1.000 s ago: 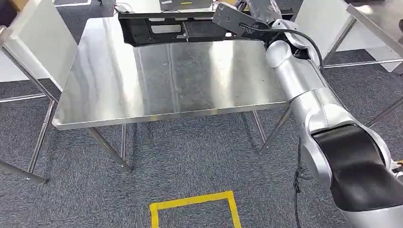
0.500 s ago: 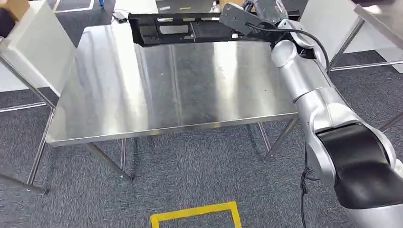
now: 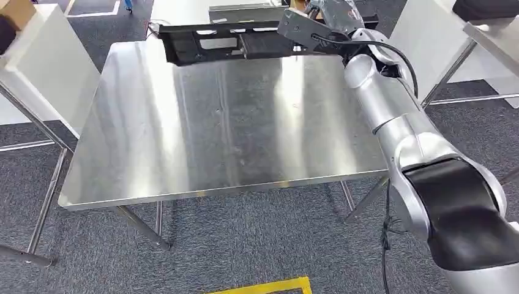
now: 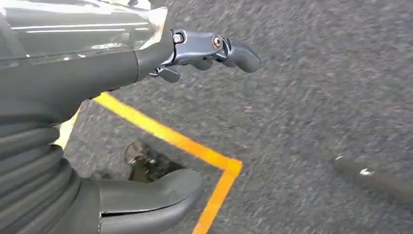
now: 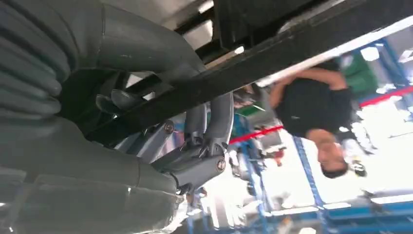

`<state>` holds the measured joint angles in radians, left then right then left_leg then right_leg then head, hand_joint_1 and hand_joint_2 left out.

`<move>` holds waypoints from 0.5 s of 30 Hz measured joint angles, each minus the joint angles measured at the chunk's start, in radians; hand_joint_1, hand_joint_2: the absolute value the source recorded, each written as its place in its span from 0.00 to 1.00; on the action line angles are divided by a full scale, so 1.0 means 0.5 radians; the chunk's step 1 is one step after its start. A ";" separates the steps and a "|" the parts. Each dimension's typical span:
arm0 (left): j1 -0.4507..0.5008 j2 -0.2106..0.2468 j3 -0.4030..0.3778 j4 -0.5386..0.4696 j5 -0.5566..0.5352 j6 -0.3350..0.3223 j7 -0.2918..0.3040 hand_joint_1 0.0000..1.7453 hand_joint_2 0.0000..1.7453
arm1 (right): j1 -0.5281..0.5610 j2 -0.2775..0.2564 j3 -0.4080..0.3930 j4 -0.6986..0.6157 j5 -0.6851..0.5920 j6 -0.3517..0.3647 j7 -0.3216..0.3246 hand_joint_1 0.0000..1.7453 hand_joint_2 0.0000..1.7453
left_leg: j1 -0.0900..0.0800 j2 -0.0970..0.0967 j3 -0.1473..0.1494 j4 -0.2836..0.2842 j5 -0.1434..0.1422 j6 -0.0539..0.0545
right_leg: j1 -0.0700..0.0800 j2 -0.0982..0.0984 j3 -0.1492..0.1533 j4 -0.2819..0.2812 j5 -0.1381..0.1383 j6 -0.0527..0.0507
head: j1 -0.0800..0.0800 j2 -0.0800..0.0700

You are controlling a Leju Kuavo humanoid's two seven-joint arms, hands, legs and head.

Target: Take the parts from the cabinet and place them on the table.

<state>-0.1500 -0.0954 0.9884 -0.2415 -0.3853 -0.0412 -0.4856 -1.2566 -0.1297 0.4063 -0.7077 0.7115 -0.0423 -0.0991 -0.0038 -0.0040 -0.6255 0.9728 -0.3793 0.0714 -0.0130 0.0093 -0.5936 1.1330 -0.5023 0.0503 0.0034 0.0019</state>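
1. Over the far edge of the steel table [image 3: 214, 128], you see the long black part [image 3: 226, 40] held across, left to right.
2. Your right hand [image 5: 195, 146] grasps that part at its right end, fingers [image 5: 219, 117] wrapped around the black bar.
3. Your left hand [image 4: 160, 122] hangs above grey carpet [image 4: 316, 97] and a yellow tape corner [image 4: 214, 163], thumb and fingers apart, holding nothing.
4. Beyond the part, a person [image 5: 311, 107] in a dark shirt stands nearby.
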 joint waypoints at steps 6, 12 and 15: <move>-0.012 -0.014 0.001 0.003 0.031 -0.002 -0.018 0.00 1.00 | 0.042 0.001 -0.014 0.144 -0.090 -0.115 -0.135 1.00 1.00 | -0.011 -0.037 0.081 0.008 -0.082 0.001 | 0.003 -0.001 -0.198 -0.027 0.071 0.040 | 0.000 0.000; -0.013 -0.014 0.001 0.007 0.035 -0.002 -0.025 0.00 1.00 | 0.069 0.007 -0.015 0.218 -0.101 -0.150 -0.168 1.00 1.00 | -0.022 -0.042 0.084 0.028 -0.119 -0.021 | 0.008 -0.010 -0.095 -0.337 0.286 -0.027 | 0.003 0.000; -0.017 -0.018 0.000 0.010 0.024 0.001 -0.037 0.00 1.00 | 0.103 0.005 -0.017 0.249 -0.095 -0.232 -0.173 1.00 1.00 | -0.020 -0.035 0.087 0.025 -0.121 -0.022 | 0.015 -0.001 -0.100 -0.335 0.282 -0.031 | 0.005 0.000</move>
<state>-0.1583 -0.1041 0.9884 -0.2365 -0.3730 -0.0405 -0.5039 -1.2054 -0.1274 0.3979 -0.5833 0.6642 -0.1584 -0.1854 -0.0137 -0.0217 -0.5822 0.9853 -0.4397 0.0603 -0.0053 0.0090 -0.6437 0.9654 -0.3612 0.0347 0.0057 0.0019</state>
